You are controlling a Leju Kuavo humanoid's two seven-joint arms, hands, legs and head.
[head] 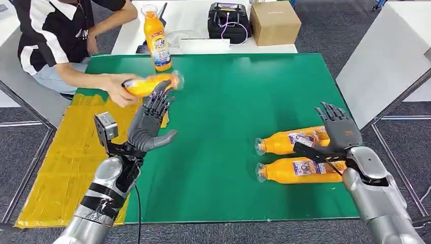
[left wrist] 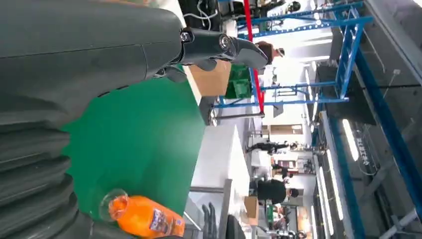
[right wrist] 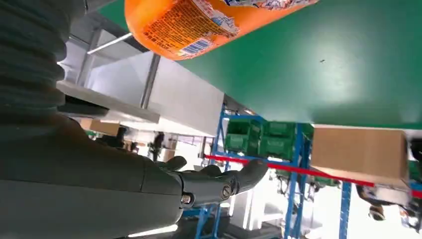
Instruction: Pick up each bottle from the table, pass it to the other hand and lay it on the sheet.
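Observation:
A person's hand (head: 118, 90) holds an orange bottle (head: 147, 84) level above the left edge of the green mat (head: 228, 101). My left hand (head: 151, 122) is raised just below it with fingers spread and fingertips at the bottle's side; it grips nothing. An orange bottle (left wrist: 145, 218) also shows in the left wrist view. Another bottle (head: 156, 38) stands upright at the far edge. Two bottles (head: 297, 141) (head: 300, 170) lie side by side on the right. My right hand (head: 338, 129) hovers open over their bases, and one base (right wrist: 199, 22) shows close in the right wrist view.
The yellow sheet (head: 61, 162) lies along the mat's left side. The person sits at the far left. A black case (head: 228, 21) and a cardboard box (head: 274, 21) rest on the white table behind. A white table (head: 386, 61) stands to the right.

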